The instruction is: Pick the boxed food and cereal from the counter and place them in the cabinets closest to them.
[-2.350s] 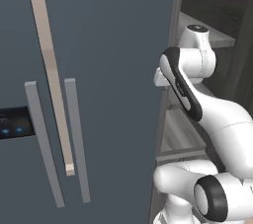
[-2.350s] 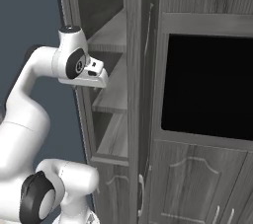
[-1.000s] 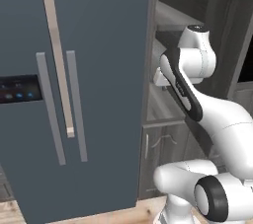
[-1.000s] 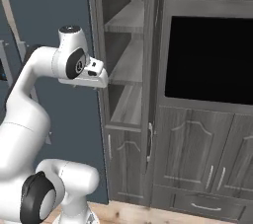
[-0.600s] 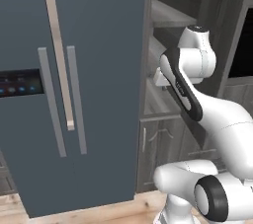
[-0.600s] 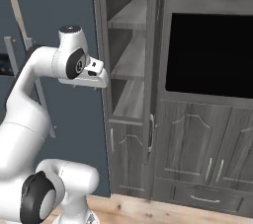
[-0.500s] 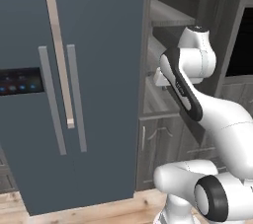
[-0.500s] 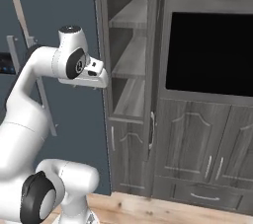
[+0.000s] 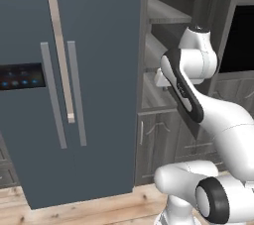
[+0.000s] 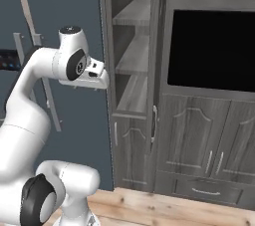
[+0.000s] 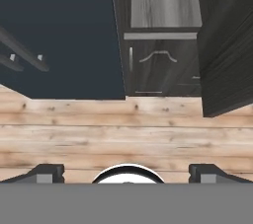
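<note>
Fridge (image 9: 99, 70): smooth blue-grey, standing at the left of the scene, two long bar handles (image 9: 74, 95) on its doors and a small lit panel at its left edge; it rests on the wooden plank floor (image 11: 123, 134).

Cabinets (image 10: 199, 145): dark grey-brown wood grain, directly right of the fridge. A tall open bay with three bare shelves (image 10: 132, 93) adjoins the fridge; below it sits a panelled door with a silver handle. Further right, a large black built-in rectangle (image 10: 214, 51) above two more panelled doors and a drawer. In the hand view an open cabinet door (image 11: 227, 45) hangs at the right edge, seen at a slant.

Pincer (image 11: 126, 173): both dark fingertips (image 11: 47, 172) sit far apart at the bottom corners of the hand view, spread wide with nothing between them, pointing down at the floor in front of the lower cabinet door.

Arm (image 10: 50, 85): folded, its wrist held above the lowest open shelf, just in front of the bay.
</note>
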Robot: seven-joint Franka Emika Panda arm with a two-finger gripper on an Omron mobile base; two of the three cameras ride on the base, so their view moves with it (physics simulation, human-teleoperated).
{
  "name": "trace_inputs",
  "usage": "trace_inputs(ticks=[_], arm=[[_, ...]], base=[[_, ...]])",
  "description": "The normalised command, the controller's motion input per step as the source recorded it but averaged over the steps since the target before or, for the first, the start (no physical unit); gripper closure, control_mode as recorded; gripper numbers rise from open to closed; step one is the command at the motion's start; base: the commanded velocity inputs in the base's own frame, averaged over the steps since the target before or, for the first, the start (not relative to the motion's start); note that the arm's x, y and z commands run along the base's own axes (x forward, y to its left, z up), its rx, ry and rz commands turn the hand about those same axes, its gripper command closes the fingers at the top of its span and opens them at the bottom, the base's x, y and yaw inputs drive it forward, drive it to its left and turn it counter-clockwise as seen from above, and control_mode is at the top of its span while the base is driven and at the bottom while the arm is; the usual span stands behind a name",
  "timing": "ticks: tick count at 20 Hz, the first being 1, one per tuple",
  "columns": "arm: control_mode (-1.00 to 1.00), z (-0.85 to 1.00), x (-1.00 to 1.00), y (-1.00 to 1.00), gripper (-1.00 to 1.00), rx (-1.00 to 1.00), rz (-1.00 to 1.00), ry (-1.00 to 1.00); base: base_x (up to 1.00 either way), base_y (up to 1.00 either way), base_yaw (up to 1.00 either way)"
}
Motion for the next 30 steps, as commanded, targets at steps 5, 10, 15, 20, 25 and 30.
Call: trace_inputs(ticks=[5, 10, 15, 20, 25, 30], arm=[[1.0, 0.0, 0.0, 0.0, -1.0, 0.0, 0.0, 0.0], [1.0, 0.0, 0.0, 0.0, -1.0, 0.0, 0.0, 0.0], [1.0, 0.0, 0.0, 0.0, -1.0, 0.0, 0.0, 0.0], [1.0, 0.0, 0.0, 0.0, -1.0, 0.0, 0.0, 0.0], [1.0, 0.0, 0.0, 0.0, -1.0, 0.0, 0.0, 0.0], [1.0, 0.0, 0.0, 0.0, -1.0, 0.0, 0.0, 0.0]], base=[[0.0, 0.03, 0.0], [0.0, 0.32, 0.0], [0.0, 0.46, 0.0], [0.0, 0.5, 0.0], [0.01, 0.54, 0.01], [0.01, 0.55, 0.0]])
